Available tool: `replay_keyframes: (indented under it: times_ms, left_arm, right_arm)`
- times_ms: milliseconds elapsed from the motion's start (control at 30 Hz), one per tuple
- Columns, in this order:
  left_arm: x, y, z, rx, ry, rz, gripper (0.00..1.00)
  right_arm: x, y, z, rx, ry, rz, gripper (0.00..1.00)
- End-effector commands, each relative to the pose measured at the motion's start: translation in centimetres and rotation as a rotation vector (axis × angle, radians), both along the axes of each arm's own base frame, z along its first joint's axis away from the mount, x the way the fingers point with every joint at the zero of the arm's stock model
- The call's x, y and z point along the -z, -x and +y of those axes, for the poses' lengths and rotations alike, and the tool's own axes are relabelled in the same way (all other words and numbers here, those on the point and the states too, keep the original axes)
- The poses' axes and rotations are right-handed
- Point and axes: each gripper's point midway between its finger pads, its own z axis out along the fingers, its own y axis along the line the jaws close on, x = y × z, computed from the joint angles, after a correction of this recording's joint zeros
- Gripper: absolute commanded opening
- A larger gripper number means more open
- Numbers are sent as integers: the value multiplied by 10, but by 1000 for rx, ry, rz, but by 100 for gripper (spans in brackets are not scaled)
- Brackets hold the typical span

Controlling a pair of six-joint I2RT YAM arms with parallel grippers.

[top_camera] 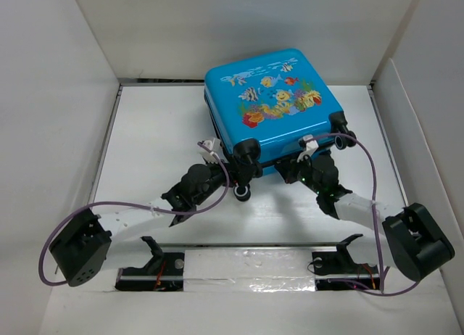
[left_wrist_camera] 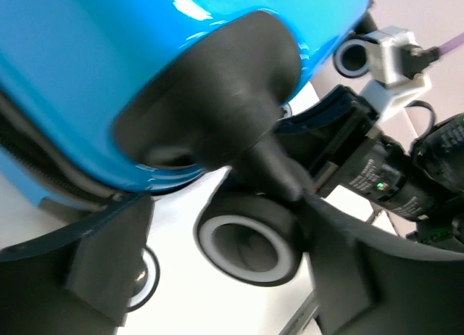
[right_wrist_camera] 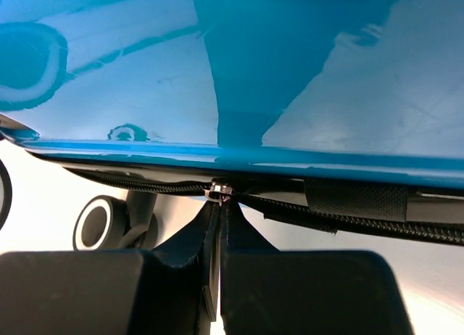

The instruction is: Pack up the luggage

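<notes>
The luggage [top_camera: 272, 103], a bright blue hard shell with a fish print, lies closed at the back middle of the table. My left gripper [top_camera: 235, 172] is at its near left corner. It is open, and its fingers are at the black caster housing, above a black-and-white wheel [left_wrist_camera: 250, 241]. The right finger [left_wrist_camera: 362, 262] touches that caster and the left finger [left_wrist_camera: 101, 262] stands apart from it. My right gripper [right_wrist_camera: 220, 204] is at the near edge of the luggage [right_wrist_camera: 217, 74], shut on the metal zipper pull [right_wrist_camera: 220, 191] of the black zipper [right_wrist_camera: 145, 184].
White walls [top_camera: 58, 74] box the table in on three sides. A metal rail [top_camera: 246, 251] runs along the near edge between the arm bases. Another wheel [right_wrist_camera: 98, 222] shows left of the right gripper. The right arm's wrist [left_wrist_camera: 395, 183] sits close beside the left gripper.
</notes>
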Motion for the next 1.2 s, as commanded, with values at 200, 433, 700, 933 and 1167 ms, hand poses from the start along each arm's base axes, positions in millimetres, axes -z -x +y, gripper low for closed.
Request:
replay_keyframes:
  times_ms: [200, 433, 700, 933, 1167]
  left_arm:
    - [-63, -9, -36, 85, 156, -102, 50]
    - [-79, -13, -44, 91, 205, -113, 47]
    - [-76, -15, -42, 78, 202, -99, 47]
    - [-76, -12, -58, 143, 229, -84, 47]
    - [-96, -8, -62, 177, 271, -106, 47]
  right_arm:
    - [-49, 24, 39, -37, -58, -152, 0]
    - [-43, 60, 50, -30, 32, -108, 0]
    - [-63, 60, -4, 155, 182, -113, 0]
    - [-73, 91, 59, -166, 33, -114, 0]
    - [-61, 96, 85, -104, -20, -81, 0]
